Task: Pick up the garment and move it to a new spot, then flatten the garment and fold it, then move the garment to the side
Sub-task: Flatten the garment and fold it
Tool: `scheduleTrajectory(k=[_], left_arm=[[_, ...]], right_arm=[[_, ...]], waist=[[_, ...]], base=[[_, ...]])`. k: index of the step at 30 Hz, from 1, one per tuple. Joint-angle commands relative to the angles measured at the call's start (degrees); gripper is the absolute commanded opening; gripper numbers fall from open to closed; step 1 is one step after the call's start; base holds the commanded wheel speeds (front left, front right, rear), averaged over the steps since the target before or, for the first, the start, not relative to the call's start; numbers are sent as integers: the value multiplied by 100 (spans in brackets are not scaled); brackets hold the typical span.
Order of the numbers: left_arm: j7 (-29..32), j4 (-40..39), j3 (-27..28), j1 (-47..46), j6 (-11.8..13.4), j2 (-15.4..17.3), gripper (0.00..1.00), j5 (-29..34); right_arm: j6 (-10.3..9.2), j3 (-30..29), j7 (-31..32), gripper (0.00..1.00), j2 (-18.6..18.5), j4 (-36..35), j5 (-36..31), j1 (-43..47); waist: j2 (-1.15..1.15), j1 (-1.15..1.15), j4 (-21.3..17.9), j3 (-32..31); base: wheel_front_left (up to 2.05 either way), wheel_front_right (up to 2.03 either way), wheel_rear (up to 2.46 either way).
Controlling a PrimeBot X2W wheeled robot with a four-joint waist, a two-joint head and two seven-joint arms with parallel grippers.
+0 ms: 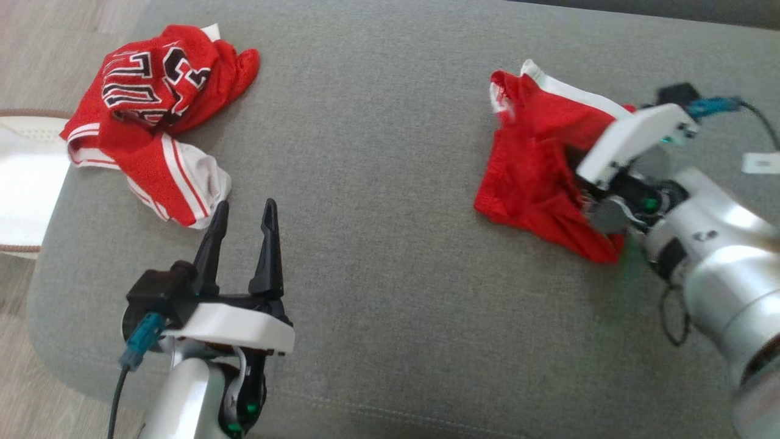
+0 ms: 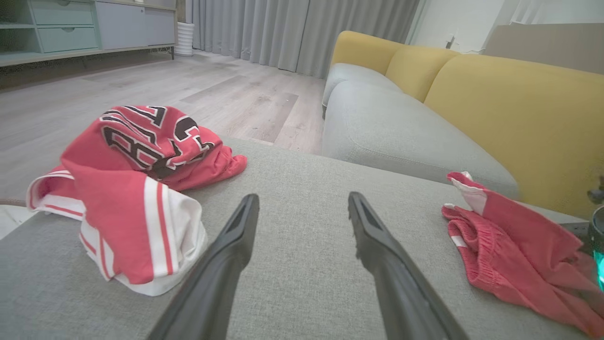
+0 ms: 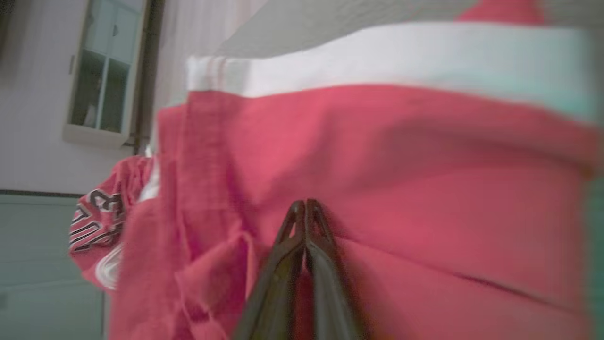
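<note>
The garment point(image 1: 530, 164), red shorts with a white band, lies bunched at the right of the grey cushion point(image 1: 378, 244). My right gripper point(image 3: 306, 204) is shut on a fold of its red cloth point(image 3: 424, 165); in the head view its fingers are buried in the fabric below the white wrist housing point(image 1: 634, 137). The shorts point(image 2: 514, 255) also appear at the right of the left wrist view. My left gripper point(image 1: 244, 207) stands open and empty over bare cushion, its tips point(image 2: 303, 200) just right of a crumpled red jersey point(image 1: 152, 103) with black-and-white lettering.
The jersey point(image 2: 127, 165) covers the cushion's far left corner, near the edge. A yellow sofa back point(image 2: 509, 108) rises behind the seat. Wooden floor point(image 2: 188, 89) and a low cabinet point(image 2: 71, 23) lie beyond. A white object point(image 1: 24, 183) sits on the floor at left.
</note>
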Motion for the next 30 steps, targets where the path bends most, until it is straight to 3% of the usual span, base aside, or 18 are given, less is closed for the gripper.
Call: scheduleTrajectory(k=[1, 9, 17, 18, 20, 21, 26, 30], left_arm=[[-35, -182, 218, -147, 49, 15, 100, -31], [-35, -178, 265, -109, 56, 15, 100, -15], [-35, -196, 395, -60, 11, 15, 100, 84], [-35, -207, 417, -49, -1, 16, 100, 107], [-35, -224, 476, -20, -17, 24, 100, 145], [-35, -238, 516, -7, -26, 34, 100, 158], [-35, -287, 746, 84, -16, 105, 100, 208], [-35, -303, 894, 139, -21, 175, 100, 247]], right_arm=[[-4, -80, 6, 0, 143, -359, 80, 113], [-4, 51, 103, 0, 416, -1309, -70, 525], [-4, -145, -952, 0, 181, -2544, -521, 627], [-4, -187, -1078, 9, 107, -2708, -568, 644], [-4, -226, -1386, 84, -70, -3016, -758, 648], [-4, -238, -1529, 100, -163, -3161, -851, 656], [-4, -233, -2552, 100, -696, -3669, -1579, 675], [-4, -104, -3212, 100, -1043, -3583, -2355, 751]], waist=[[0, 0, -3, -21], [0, 0, -216, -117], [0, 0, -616, -341], [0, 0, -680, -377], [0, 0, -819, -462], [0, 0, -893, -499], [0, 0, -1277, -704], [0, 0, -1561, -865]], base=[[0, 0, 0], [0, 0, 0], [0, 0, 0], [0, 0, 0], [0, 0, 0], [0, 0, 0], [0, 0, 0], [0, 0, 0]])
